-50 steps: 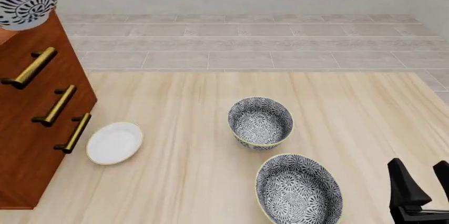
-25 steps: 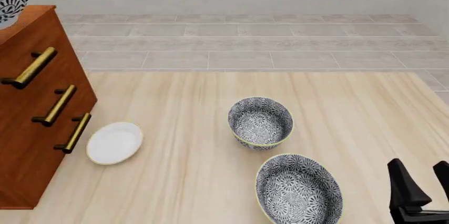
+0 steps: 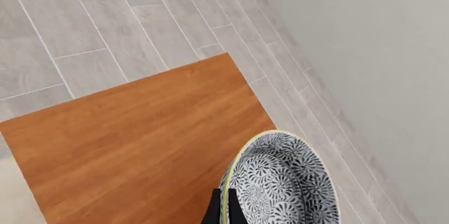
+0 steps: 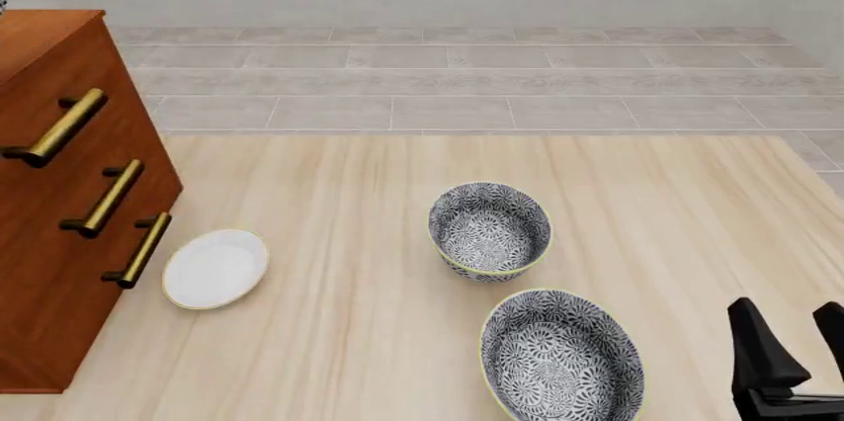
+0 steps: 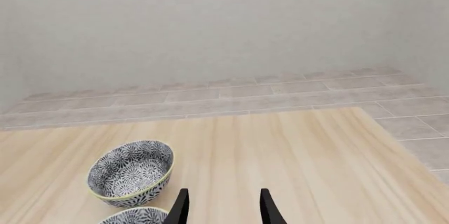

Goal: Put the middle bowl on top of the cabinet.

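Observation:
In the left wrist view, the middle bowl (image 3: pixel 281 182), floral grey-and-white with a pale yellow rim, hangs tilted over the right edge of the cabinet's flat top (image 3: pixel 140 145). My left gripper (image 3: pixel 224 209) is shut on its rim. The front view shows the cabinet (image 4: pixel 66 194) at the left with three brass-handled drawers. There the held bowl is almost wholly past the top-left edge and the left gripper is out of frame. My right gripper (image 4: pixel 788 307) (image 5: pixel 224 195) stands open and empty low at the table's near right.
Two look-alike floral bowls rest on the wooden table: one mid-table (image 4: pixel 489 230) (image 5: pixel 131 171), one nearer (image 4: pixel 562 357) (image 5: pixel 136 216), just left of the right gripper. A shallow white dish (image 4: pixel 215 268) lies beside the cabinet's lower drawer. Tiled floor and a wall lie beyond.
The held bowl has moved left and up across the cabinet top, leaving the front view almost entirely. The right gripper and the table bowls have not moved.

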`<state>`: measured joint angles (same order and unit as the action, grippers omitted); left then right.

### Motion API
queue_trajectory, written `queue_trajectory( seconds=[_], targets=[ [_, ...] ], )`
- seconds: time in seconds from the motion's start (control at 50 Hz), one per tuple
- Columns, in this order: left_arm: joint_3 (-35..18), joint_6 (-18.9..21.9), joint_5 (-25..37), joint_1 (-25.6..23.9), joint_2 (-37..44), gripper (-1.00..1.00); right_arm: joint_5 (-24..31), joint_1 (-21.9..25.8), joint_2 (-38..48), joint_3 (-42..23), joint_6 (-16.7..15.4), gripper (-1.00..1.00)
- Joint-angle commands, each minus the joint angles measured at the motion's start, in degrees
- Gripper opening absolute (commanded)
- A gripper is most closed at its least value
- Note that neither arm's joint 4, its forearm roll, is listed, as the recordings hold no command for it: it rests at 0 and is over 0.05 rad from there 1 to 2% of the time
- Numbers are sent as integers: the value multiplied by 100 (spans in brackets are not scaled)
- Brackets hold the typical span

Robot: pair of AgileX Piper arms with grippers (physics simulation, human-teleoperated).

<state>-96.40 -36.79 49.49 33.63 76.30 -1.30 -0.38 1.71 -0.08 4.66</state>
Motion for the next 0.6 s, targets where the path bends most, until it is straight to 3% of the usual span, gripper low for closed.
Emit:
queue_trajectory(
  seconds=[0.02, 0.6],
  targets=[
    [-100, 20, -47, 216, 81, -100, -5, 0, 2, 1, -1, 100],
    [174, -75, -349, 535, 236, -100, 71, -22, -90, -4, -15, 100]
  ],
)
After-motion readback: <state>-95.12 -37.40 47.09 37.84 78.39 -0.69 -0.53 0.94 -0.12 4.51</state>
